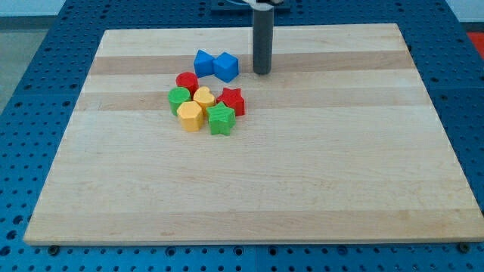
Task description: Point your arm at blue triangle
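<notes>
Two blue blocks sit side by side near the view's top. The left one [203, 62] looks like the blue triangle. The right one [226, 66] looks like a blue cube. My dark rod comes down from the view's top, and my tip [262, 72] rests on the board just to the right of the blue cube, a small gap apart. The blue triangle lies farther left, beyond the cube.
Below the blue blocks is a tight cluster: a red round block [187, 81], a green round block [178, 98], a yellow heart [203, 97], a red star [232, 100], a yellow hexagon [190, 116] and a green star [221, 119]. The wooden board [302, 174] lies on a blue perforated table.
</notes>
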Tool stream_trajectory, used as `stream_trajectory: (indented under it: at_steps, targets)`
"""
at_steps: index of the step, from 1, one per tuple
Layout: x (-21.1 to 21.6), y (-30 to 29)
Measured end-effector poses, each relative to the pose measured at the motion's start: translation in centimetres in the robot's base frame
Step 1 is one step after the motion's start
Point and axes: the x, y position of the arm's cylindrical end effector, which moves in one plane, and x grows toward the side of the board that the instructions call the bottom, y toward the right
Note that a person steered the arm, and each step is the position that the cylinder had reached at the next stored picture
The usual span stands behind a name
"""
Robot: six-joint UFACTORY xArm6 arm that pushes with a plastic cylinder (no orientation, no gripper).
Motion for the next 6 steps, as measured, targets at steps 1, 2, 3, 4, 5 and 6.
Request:
stream_trajectory:
  at_steps: [1, 2, 3, 4, 5, 6]
  targets:
    - [-2.7, -0.3]
    - [-4.4, -2.6]
    - [-5.2, -7.1]
    - [-5.2, -12.1]
    - [-3.9, -15.2]
    - [-2.5, -15.6]
